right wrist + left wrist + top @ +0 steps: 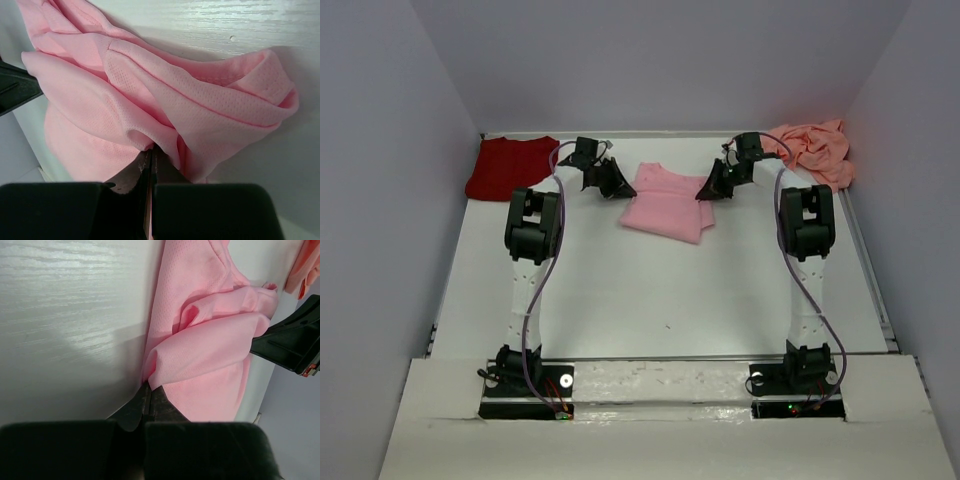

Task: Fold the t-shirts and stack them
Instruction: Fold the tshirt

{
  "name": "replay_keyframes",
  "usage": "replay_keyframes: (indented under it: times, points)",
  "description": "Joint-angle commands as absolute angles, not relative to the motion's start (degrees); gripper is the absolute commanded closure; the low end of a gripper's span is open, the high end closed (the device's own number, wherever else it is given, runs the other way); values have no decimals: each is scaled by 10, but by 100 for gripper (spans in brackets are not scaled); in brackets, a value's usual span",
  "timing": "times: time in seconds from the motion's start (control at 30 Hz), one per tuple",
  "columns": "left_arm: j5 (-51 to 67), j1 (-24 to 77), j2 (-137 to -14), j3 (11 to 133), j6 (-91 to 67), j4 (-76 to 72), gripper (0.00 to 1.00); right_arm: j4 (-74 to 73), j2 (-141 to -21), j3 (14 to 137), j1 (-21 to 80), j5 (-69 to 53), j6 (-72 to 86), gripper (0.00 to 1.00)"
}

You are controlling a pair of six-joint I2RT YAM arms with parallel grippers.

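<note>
Folding pink t-shirt [665, 208]: left hand [611, 181], right hand [711, 186] each pinching cloth at its own side; next move likely needs matched, level pull nearward.

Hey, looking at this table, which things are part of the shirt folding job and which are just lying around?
Part of the job:
light pink t-shirt, middle of the table
dark red t-shirt, far left corner
salmon-pink t-shirt, crumpled in the far right corner

Not part of it:
white table
grey walls
</note>
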State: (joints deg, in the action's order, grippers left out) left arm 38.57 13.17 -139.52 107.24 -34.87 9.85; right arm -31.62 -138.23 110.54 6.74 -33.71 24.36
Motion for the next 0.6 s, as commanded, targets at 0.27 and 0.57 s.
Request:
replay_keyframes:
  times: [0.27, 0.57]
  points:
    - [284, 137, -1287, 1013, -252, 285, 100, -311, -1381, 1107, 69, -305, 229, 99]
    - [281, 141, -1172, 855, -237, 287, 100, -336, -1365, 1082, 126, -309, 206, 100]
